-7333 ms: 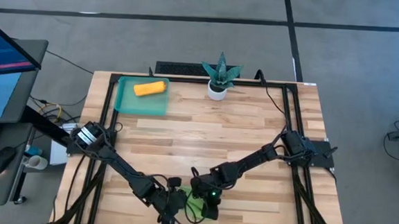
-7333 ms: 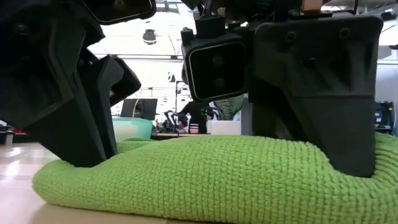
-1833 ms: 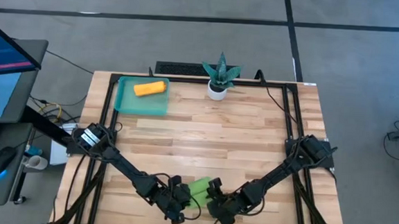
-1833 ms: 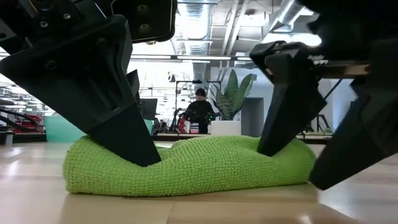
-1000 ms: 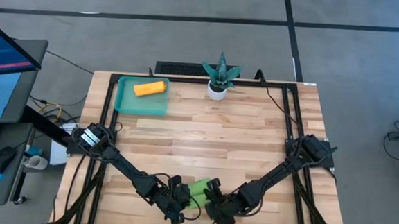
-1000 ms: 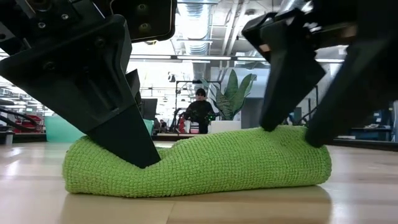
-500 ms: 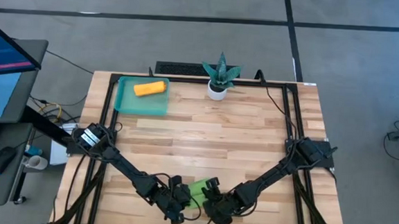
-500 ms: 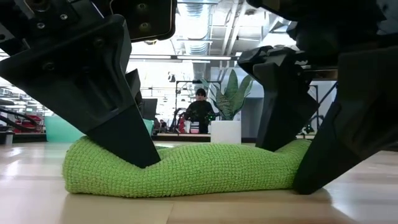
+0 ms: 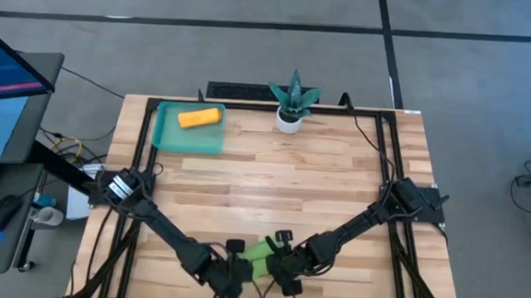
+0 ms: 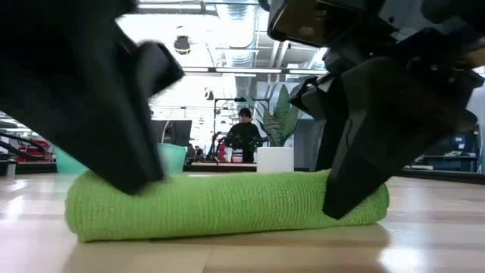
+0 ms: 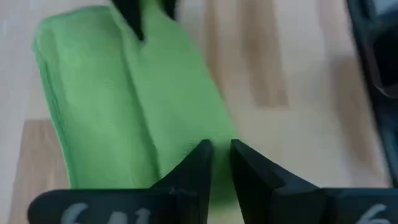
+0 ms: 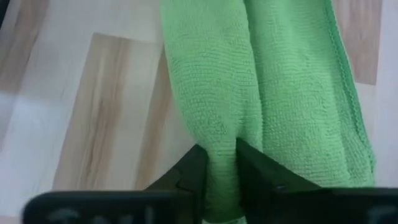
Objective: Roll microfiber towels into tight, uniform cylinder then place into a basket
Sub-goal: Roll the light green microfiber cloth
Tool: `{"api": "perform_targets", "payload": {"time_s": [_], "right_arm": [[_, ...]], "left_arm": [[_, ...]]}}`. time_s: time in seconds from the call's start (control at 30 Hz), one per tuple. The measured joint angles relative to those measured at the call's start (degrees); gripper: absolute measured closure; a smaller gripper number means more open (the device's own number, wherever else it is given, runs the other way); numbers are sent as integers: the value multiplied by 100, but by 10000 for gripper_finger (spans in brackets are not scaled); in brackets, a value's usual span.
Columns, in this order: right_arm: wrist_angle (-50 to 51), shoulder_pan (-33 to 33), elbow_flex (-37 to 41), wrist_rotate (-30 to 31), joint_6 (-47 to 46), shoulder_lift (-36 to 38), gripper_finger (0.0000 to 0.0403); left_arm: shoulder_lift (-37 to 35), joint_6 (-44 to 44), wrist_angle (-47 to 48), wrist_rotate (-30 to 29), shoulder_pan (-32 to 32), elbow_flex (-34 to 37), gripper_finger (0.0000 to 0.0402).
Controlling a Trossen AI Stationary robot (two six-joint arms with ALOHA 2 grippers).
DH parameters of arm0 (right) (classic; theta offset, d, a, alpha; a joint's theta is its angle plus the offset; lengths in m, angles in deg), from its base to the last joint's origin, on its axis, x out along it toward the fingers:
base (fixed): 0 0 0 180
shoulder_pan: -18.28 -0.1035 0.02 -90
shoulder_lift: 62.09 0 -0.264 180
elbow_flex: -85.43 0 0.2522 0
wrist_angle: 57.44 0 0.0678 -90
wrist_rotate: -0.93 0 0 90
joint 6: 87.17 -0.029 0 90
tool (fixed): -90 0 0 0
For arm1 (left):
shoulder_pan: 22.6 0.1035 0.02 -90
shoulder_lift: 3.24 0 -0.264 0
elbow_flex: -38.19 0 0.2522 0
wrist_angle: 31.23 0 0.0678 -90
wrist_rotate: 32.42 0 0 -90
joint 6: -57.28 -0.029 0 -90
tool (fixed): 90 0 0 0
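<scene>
The lime green towel [image 9: 257, 250] lies rolled into a long bundle near the table's front edge, resting on its underside [image 10: 220, 227]. My left gripper [image 9: 242, 260] is at the roll's left end and my right gripper [image 9: 274, 259] at its right end; the left is shut on it and the right is closing on it. In the low view the left gripper [image 10: 140, 178] is blurred, and the right gripper [image 10: 352, 193] slants down onto the roll. The orange towel [image 9: 199, 117] lies rolled in the teal basket [image 9: 166, 139] at the far left. My left gripper has its two nearly closed fingers on the roll's left end, at one long edge [image 11: 186, 146], coming slanting down from above. How much cloth sits between them is hidden by the fingers. The roll lies on the table. My right gripper is closing on a raised fold of the roll [image 12: 219, 146] between its two fingers, near the right end. The fingers [image 10: 356, 182] slant down from above and from the right. The roll stays lying on the table, stretched straight between the two grippers.
A small white pot with a spiky green plant [image 9: 292, 103] stands at the far edge, middle. Black frame rails [image 9: 383, 165] run along the table's sides. Bare wood lies between the roll and the basket. A person sits in the room beyond [image 10: 243, 136].
My right gripper has come down and leftward onto the roll's right end and is closing on a fold there. My left gripper has risen a little and rolled at the wrist. The dents in the roll have smoothed out and it now lies straighter and looks shorter.
</scene>
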Motion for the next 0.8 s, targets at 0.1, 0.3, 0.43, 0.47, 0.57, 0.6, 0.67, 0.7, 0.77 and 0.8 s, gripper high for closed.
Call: {"api": "perform_targets", "payload": {"time_s": [0.1, 0.3, 0.43, 0.47, 0.57, 0.6, 0.67, 0.7, 0.77, 0.8], "right_arm": [[-3, 36, 6, -37, -144, 8, 324], [-12, 34, 10, -80, -240, 8, 344], [-84, 34, 21, -68, -245, 8, 344], [-124, 36, 22, -66, -246, 7, 344], [-143, 37, 23, -64, -247, 6, 345], [-143, 37, 23, -64, -247, 6, 345], [-145, 37, 23, -64, -247, 6, 345], [-145, 37, 23, -64, -247, 6, 345], [-145, 37, 23, -64, -247, 6, 345], [-147, 37, 23, -64, -247, 6, 345]], "left_arm": [[0, -44, 931, -127, -133, -485, 349], [-9, -242, 1910, -1320, -439, -1118, 349], [-9, -548, 1828, -1605, -539, -1138, 349], [-9, -579, 1828, -1585, -539, -1138, 349], [-9, -579, 1821, -1459, -499, -1140, 349], [-9, -579, 1814, -1441, -482, -1140, 348], [-11, -579, 1808, -1440, -446, -1141, 342], [-12, -579, 1808, -1442, -427, -1144, 336], [-13, -538, 1803, -1440, -390, -1145, 319], [-22, -465, 1755, -1438, -370, -1115, 309]]}}
